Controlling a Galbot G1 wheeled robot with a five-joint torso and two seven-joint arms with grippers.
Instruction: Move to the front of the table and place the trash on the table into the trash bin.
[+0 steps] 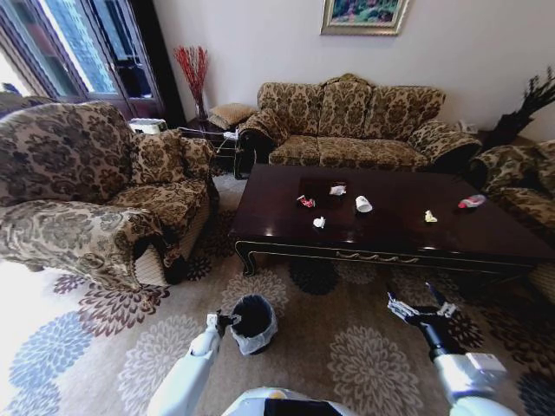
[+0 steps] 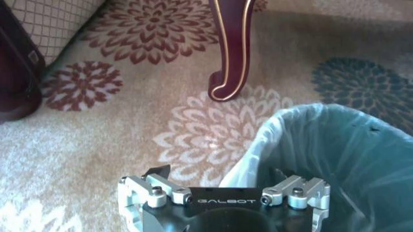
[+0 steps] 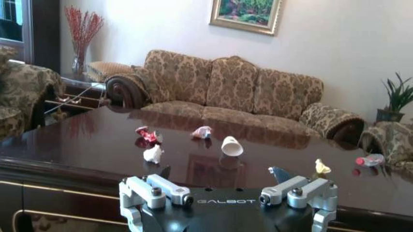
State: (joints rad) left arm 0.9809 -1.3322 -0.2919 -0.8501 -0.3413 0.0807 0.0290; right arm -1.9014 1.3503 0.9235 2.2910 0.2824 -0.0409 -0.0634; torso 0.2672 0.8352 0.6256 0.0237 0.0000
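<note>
Your left gripper (image 1: 224,321) is low over the carpet (image 1: 104,347), and its fingers are open and holding nothing at the rim of the trash bin (image 1: 253,317); in the left wrist view the same gripper (image 2: 219,175) sits at that rim, with the liner wall of the bin (image 2: 335,145) running away beyond one fingertip and a curved table leg (image 2: 229,48) standing on the carpet ahead of the fingers. Your right gripper (image 1: 416,303) is raised in front of the near edge of the table (image 1: 277,217), fingers apart and gripping nothing. Ahead of those fingers in the right wrist view (image 3: 223,173), the trash lies spread across the tabletop (image 3: 77,140): a red-and-white wrapper (image 3: 147,135) and a crumpled white paper (image 3: 154,154) beyond the left fingertip, another crumpled wrapper (image 3: 202,132) farther back, a white cup (image 3: 231,146) on its side roughly in line with the gap between the fingers, a small yellowish scrap (image 3: 322,167) just beyond the right fingertip, and a small clear bottle with a red label (image 3: 369,160) well off to the right. All of these items are well apart from the fingers. A patterned sofa (image 1: 355,121) stands behind the table.
</note>
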